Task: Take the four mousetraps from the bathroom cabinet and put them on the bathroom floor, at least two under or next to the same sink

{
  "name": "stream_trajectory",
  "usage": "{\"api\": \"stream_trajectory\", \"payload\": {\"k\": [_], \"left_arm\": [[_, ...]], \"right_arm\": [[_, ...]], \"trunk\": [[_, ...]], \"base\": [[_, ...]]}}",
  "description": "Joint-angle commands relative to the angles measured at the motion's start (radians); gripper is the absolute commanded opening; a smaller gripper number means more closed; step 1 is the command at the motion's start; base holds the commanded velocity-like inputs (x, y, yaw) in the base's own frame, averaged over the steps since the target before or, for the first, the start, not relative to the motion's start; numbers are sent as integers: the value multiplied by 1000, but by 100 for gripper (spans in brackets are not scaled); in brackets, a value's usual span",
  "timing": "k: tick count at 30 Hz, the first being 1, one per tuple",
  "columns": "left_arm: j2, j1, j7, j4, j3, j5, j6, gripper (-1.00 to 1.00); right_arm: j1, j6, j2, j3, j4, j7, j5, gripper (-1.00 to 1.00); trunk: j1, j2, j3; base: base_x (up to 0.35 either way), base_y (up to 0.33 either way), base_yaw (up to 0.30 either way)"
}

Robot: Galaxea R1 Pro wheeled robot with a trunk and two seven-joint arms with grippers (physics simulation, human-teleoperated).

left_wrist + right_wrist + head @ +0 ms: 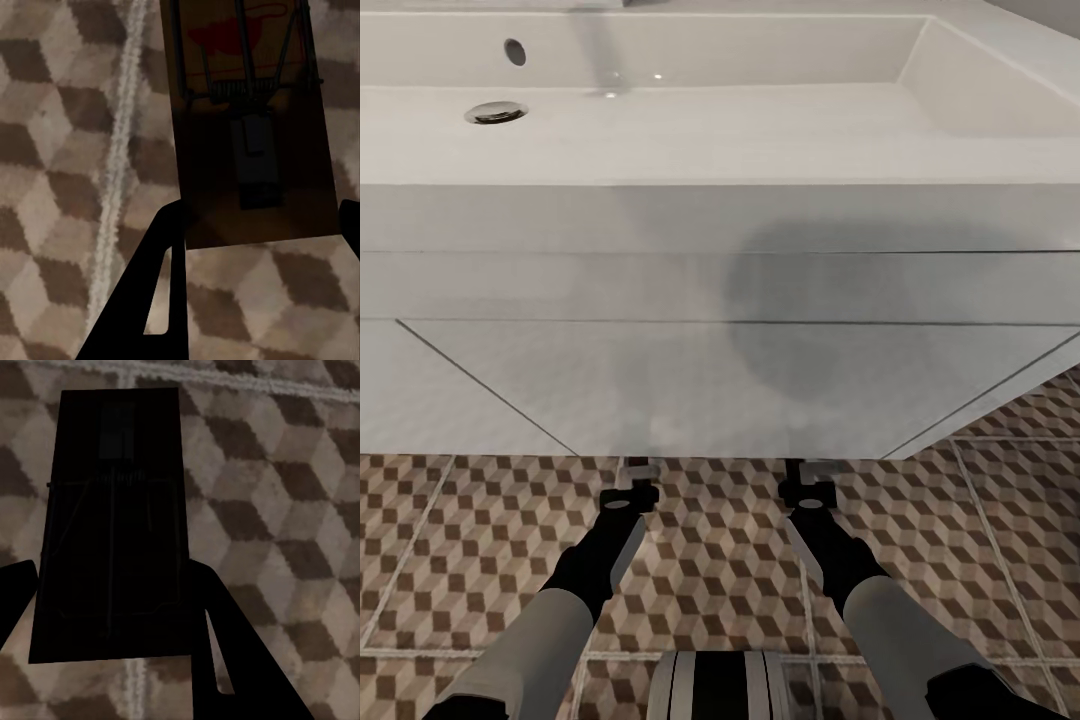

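Markings: one mousetrap (251,127), a brown wooden board seen in the left wrist view, carries a red printed emblem with a thin red outline near its far end; the print is too blurred to read, and no other writing or label is legible anywhere. That board also shows a coiled wire spring across its middle, thin wire arms, and a dark rectangular plate. It sits between the two dark fingers of the left gripper (259,225), which stands partly open with the near end of the board in the gap; whether the fingers press on it cannot be told. A second mousetrap (112,521), in deep shadow with only faint wire lines visible, lies likewise between the fingers of the right gripper (112,592); contact here also cannot be told. Surface: the bathroom floor (710,560), square tiles printed with a brown, beige and white cube pattern and pale grout lines, lies behind both traps in the wrist views. Room: in the head view both arms reach forward and down, their grippers at the lower front edge of the white vanity (740,380). Above it is the sink (660,110), a wide white rectangular basin with a chrome drain (495,112) and an overflow hole (515,52).
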Motion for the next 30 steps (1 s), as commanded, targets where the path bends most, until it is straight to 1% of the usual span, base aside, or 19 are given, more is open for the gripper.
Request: {"api": "stream_trajectory", "payload": {"k": [1, 9, 21, 25, 27, 30], "left_arm": [[1, 0, 9, -2, -5, 2, 6, -100], [4, 0, 7, -1, -5, 2, 2, -100], [4, 0, 6, 2, -5, 2, 9, -100], [5, 0, 5, 8, -4, 5, 18, -100], [6, 0, 5, 11, -3, 6, 30, -100], [10, -3, 5, 18, -2, 10, 42, -100]], "right_arm": [[0, 5, -1, 7, -1, -9, -9, -100], [0, 5, -1, 7, -1, -9, -9, -100], [0, 6, -2, 7, 0, -9, -12, -100], [0, 0, -2, 8, 55, -9, -12, -100], [0, -3, -2, 7, 106, -9, -10, -100], [0, -4, -2, 7, 137, -9, -8, -100]], "trunk": [[0, 0, -1], [0, 0, -1], [0, 0, -1], [0, 0, -1], [0, 0, -1], [0, 0, -1]], "base": [[0, 0, 0], [125, 0, 0], [14, 0, 0], [0, 0, 0], [0, 0, 0], [0, 0, 0]]}}
